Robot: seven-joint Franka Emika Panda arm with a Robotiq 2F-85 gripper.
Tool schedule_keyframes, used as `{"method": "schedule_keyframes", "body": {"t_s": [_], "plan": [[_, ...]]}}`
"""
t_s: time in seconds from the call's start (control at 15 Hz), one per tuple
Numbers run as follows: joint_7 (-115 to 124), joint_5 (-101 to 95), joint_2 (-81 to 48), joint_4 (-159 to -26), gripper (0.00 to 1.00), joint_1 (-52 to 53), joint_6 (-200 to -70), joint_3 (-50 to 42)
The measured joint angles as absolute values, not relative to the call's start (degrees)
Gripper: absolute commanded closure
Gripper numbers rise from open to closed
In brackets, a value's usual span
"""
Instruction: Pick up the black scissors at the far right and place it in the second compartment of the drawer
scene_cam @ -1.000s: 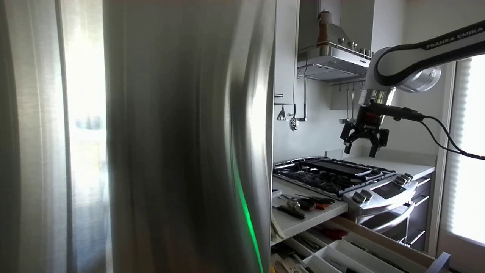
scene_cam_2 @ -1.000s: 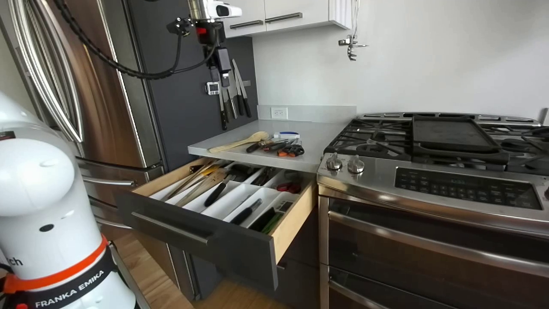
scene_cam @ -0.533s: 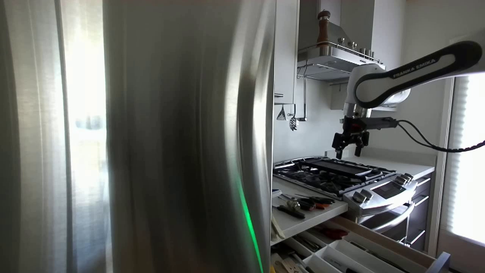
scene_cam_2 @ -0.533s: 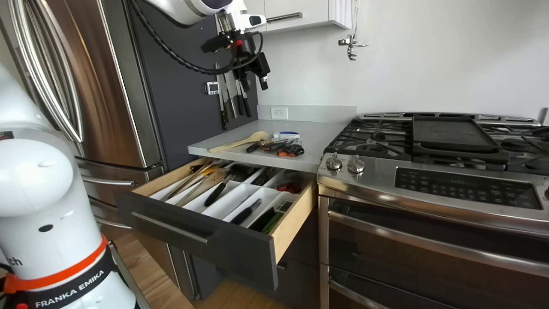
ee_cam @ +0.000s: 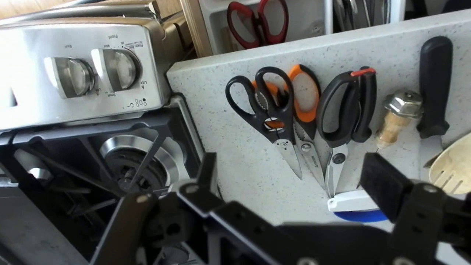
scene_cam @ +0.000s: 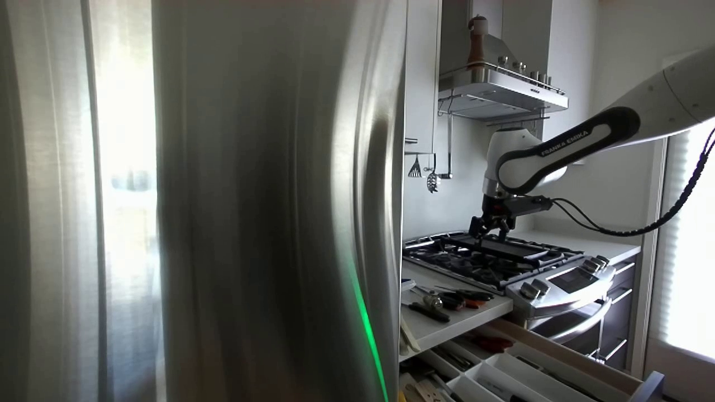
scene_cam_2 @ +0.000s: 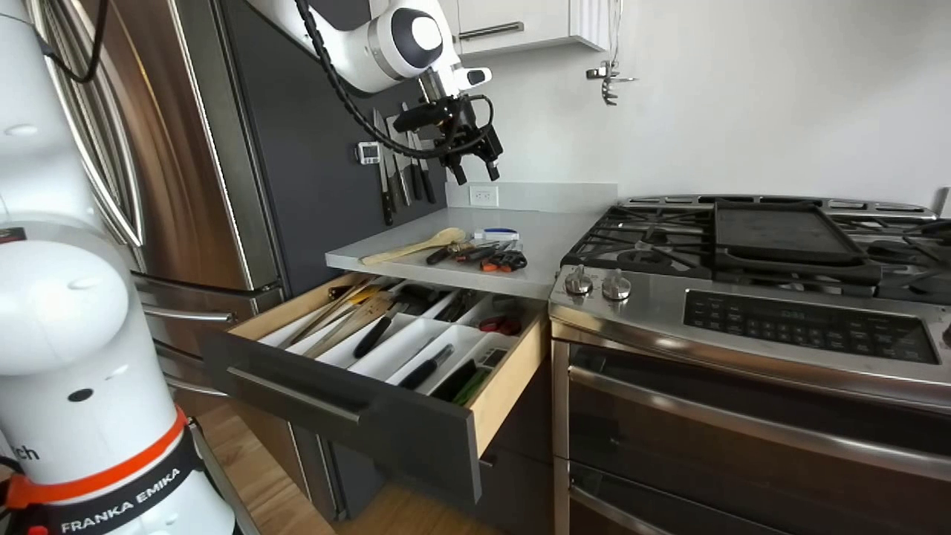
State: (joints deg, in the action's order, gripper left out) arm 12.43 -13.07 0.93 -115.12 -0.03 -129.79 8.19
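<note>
The black scissors (ee_cam: 269,131), with all-black handles, lie flat on the pale counter, beside and partly over orange-and-black scissors (ee_cam: 305,99). The black scissors also show, small, in both exterior views (scene_cam_2: 514,260) (scene_cam: 475,293). My gripper (ee_cam: 295,176) is open and empty, high above the counter, its fingers spread on either side of the blade tips in the wrist view. It also shows in both exterior views (scene_cam_2: 477,175) (scene_cam: 491,239). The drawer (scene_cam_2: 513,371) stands pulled out below the counter, with a dark grey front and wooden sides. White compartments inside hold dark-handled utensils and wooden tools.
Black shears with a red catch (ee_cam: 346,106), a corkscrew-like tool (ee_cam: 399,114), a black-handled knife (ee_cam: 436,81) and a wooden spoon (scene_cam_2: 416,245) lie beside the scissors. Red scissors (ee_cam: 259,25) lie in the drawer. The stove (scene_cam_2: 780,334) adjoins the counter. A fridge and wall knives flank it.
My gripper has come down and moved across toward the counter tools, rightward in one exterior picture and leftward in another. It stays open. The tools and drawer have not moved.
</note>
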Motion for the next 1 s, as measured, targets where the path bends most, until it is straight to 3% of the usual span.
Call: {"method": "schedule_keyframes", "body": {"t_s": [1.0], "plan": [[7.4, -11.0, -3.4, -111.4, 0.00, 0.8, -131.2, 6.6]]}}
